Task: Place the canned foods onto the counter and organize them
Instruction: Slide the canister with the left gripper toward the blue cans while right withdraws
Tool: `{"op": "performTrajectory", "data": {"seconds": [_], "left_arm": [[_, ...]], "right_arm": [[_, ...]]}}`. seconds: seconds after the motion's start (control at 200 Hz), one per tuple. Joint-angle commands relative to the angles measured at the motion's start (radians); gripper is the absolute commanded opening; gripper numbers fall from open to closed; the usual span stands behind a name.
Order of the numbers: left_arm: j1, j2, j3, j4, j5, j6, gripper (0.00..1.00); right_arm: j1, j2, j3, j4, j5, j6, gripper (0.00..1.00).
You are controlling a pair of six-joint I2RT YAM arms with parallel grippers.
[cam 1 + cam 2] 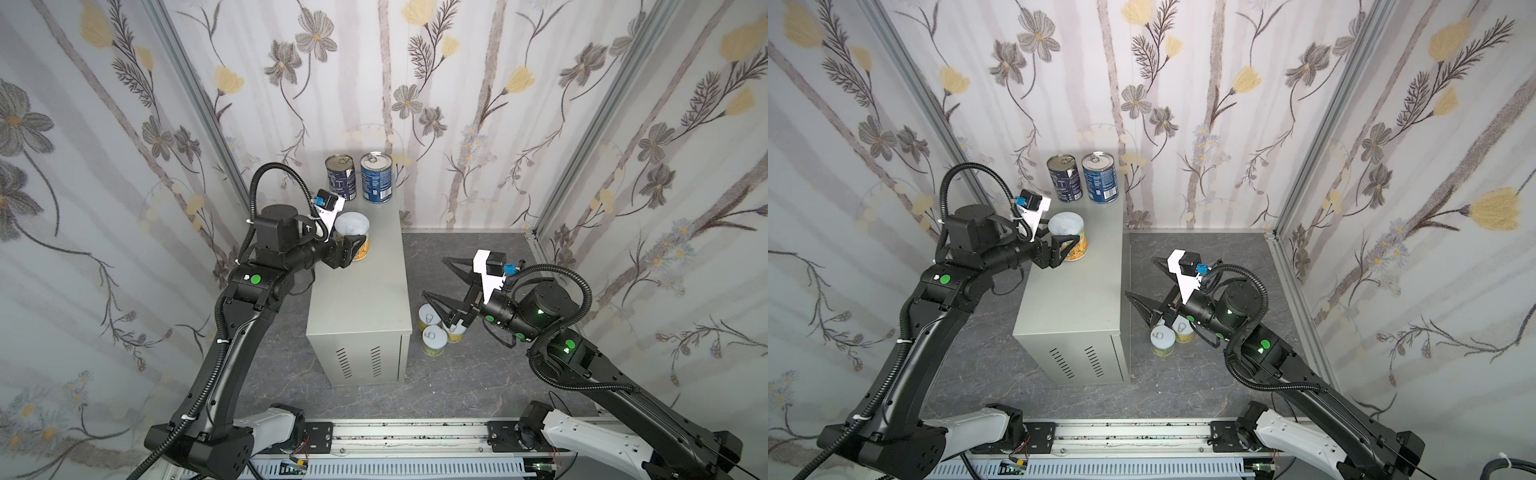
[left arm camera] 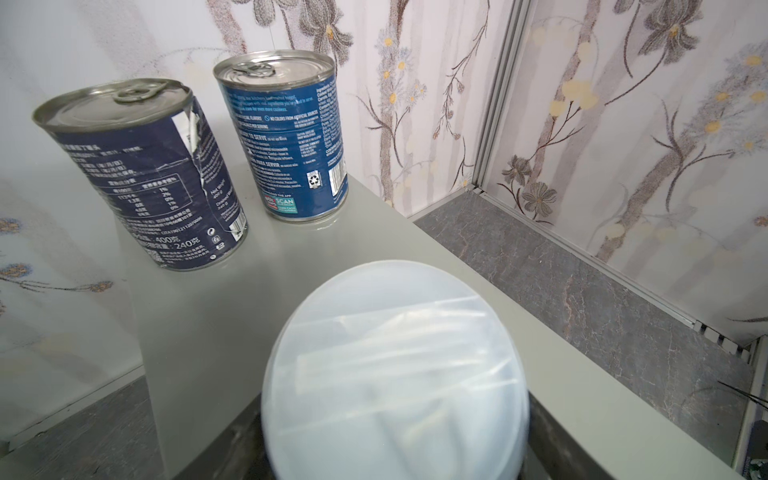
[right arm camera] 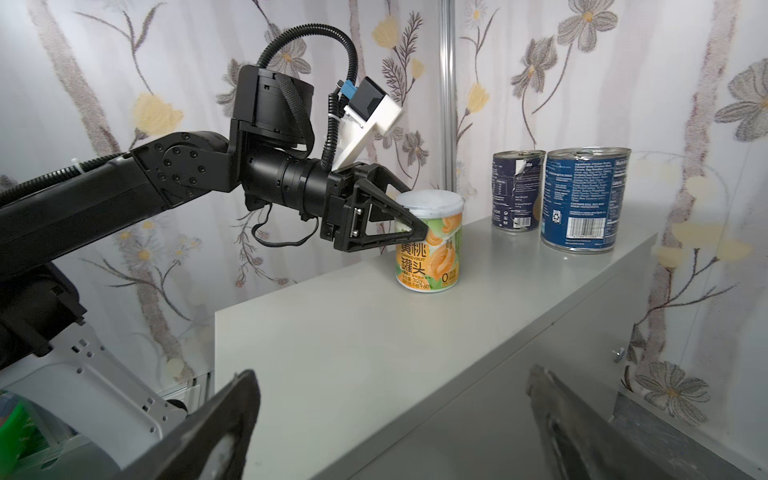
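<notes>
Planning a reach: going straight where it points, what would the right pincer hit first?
Likely the peach can inside the left pincer; nothing shows between it and the right pincer, though depth is unclear.

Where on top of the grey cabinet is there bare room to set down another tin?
The near half of the counter is bare, from the peach tin at the left end effector to the front edge. A strip runs between that tin and the right edge. The far end is crowded: two blue tins.

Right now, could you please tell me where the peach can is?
In both top views the peach can stands on the counter near its left edge, inside the left pincer, in front of the two blue cans.
</notes>
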Motion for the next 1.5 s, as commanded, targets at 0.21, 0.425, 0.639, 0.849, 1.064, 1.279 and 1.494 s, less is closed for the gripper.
{"op": "performTrajectory", "data": {"seconds": [0.21, 0.425, 0.639, 0.849, 1.064, 1.279, 1.494], "left_arm": [[0.095, 0.081, 0.024, 0.217, 0.113, -0.003, 0.76], [0.123, 0.138, 0.053, 0.253, 0.114, 0.007, 0.76], [0.148, 0.169, 0.07, 0.256, 0.1, 0.034, 0.76], [0.167, 0.203, 0.077, 0.266, 0.118, 0.039, 0.76], [0.171, 0.256, 0.097, 0.279, 0.148, 0.027, 0.76], [0.171, 0.289, 0.109, 0.272, 0.147, 0.03, 0.76], [0.17, 0.286, 0.102, 0.256, 0.117, 0.047, 0.76]], "right_arm": [[0.051, 0.034, 0.016, -0.001, 0.114, 0.034, 1.0], [0.055, 0.061, 0.028, 0.004, 0.129, 0.042, 1.0], [0.056, 0.09, 0.056, -0.003, 0.142, 0.046, 1.0], [0.056, 0.143, 0.122, -0.027, 0.148, 0.047, 1.0], [0.057, 0.182, 0.161, -0.035, 0.179, 0.059, 1.0], [0.057, 0.191, 0.179, -0.043, 0.2, 0.063, 1.0], [0.058, 0.206, 0.205, -0.063, 0.2, 0.051, 1.0]]}}
